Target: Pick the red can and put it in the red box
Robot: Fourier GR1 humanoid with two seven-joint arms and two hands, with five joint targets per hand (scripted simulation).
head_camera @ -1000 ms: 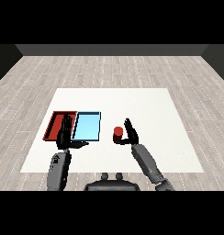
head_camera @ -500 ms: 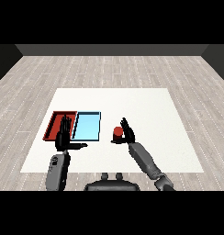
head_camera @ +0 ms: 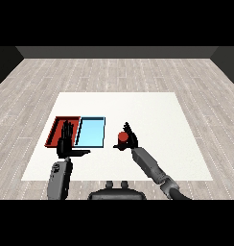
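Right hand (head_camera: 130, 140) now open at red can (head_camera: 122, 138)

One red can (head_camera: 122, 137), one red tray (head_camera: 55, 130), one light blue tray (head_camera: 91, 132), two trays total, two black hands, left hand (head_camera: 65, 145), right hand (head_camera: 131, 140), one white tabletop (head_camera: 152, 115)

Can (head_camera: 122, 138) on table (head_camera: 157, 115), just right of two side-by-side trays (head_camera: 91, 144).
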